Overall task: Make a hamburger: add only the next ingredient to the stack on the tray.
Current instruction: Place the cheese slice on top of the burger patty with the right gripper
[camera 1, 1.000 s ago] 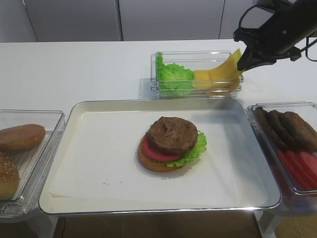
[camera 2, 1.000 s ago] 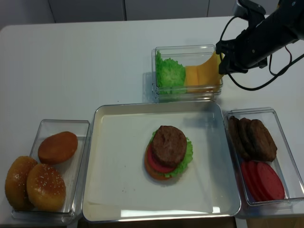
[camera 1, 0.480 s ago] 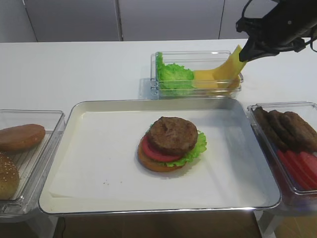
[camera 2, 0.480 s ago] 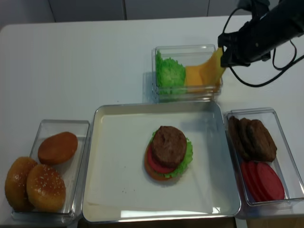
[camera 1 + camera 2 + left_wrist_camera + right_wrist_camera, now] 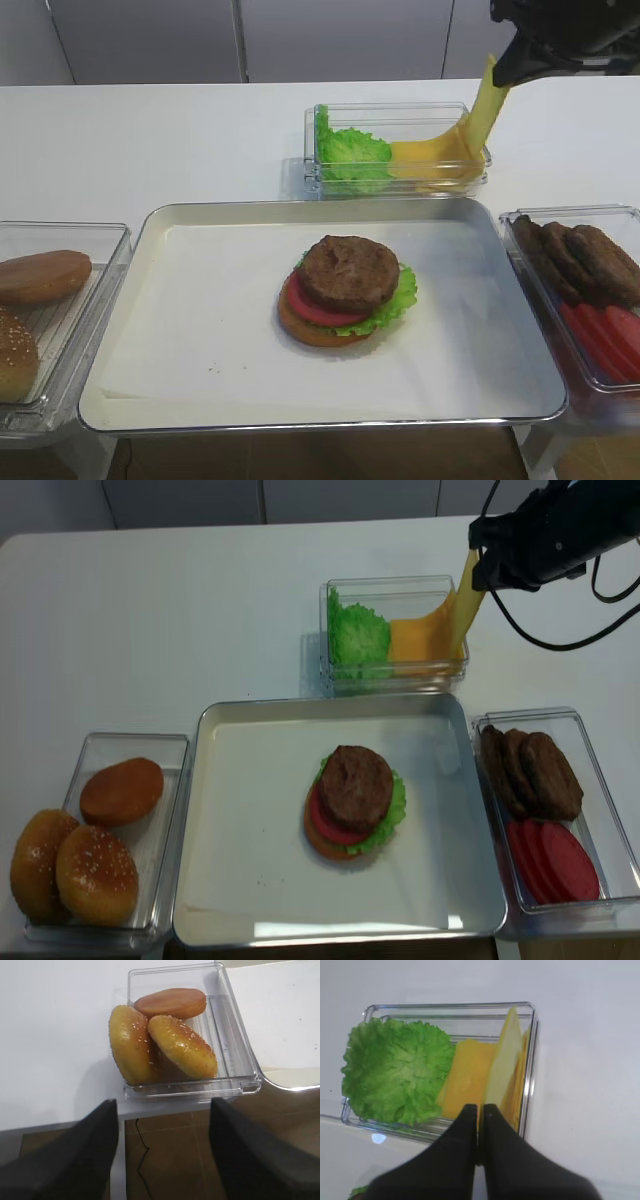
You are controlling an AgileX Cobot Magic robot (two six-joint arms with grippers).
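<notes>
- My left claw [image 5: 160, 1152] is hovering off the near left edge of the bench [image 5: 150, 130], its two dark fingers [image 5: 82, 1160] standing wide apart with nothing between them, on the near side of the clear bin of buns [image 5: 170, 1035].
- The tray [image 5: 150, 225] is sitting at the near middle of the bench, lined with white paper.
- The hamburger [image 5: 346, 290] is resting near the middle of the tray: bun base, tomato, lettuce, and the brown patty lying bare on top.
- A bin of patties and tomato slices [image 5: 585, 285] is standing just beside the tray on the right.
- Beyond the tray, the far clear bin [image 5: 395, 150] is holding lettuce [image 5: 395, 1077] on its left and yellow slices on its right.
- My right claw [image 5: 479, 1115] is closing tightly on the top edge of the cheese slice [image 5: 478, 125], which is hanging stretched upward, its lower end lying in the bin's right part.
- The slice is well apart from the hamburger.
</notes>
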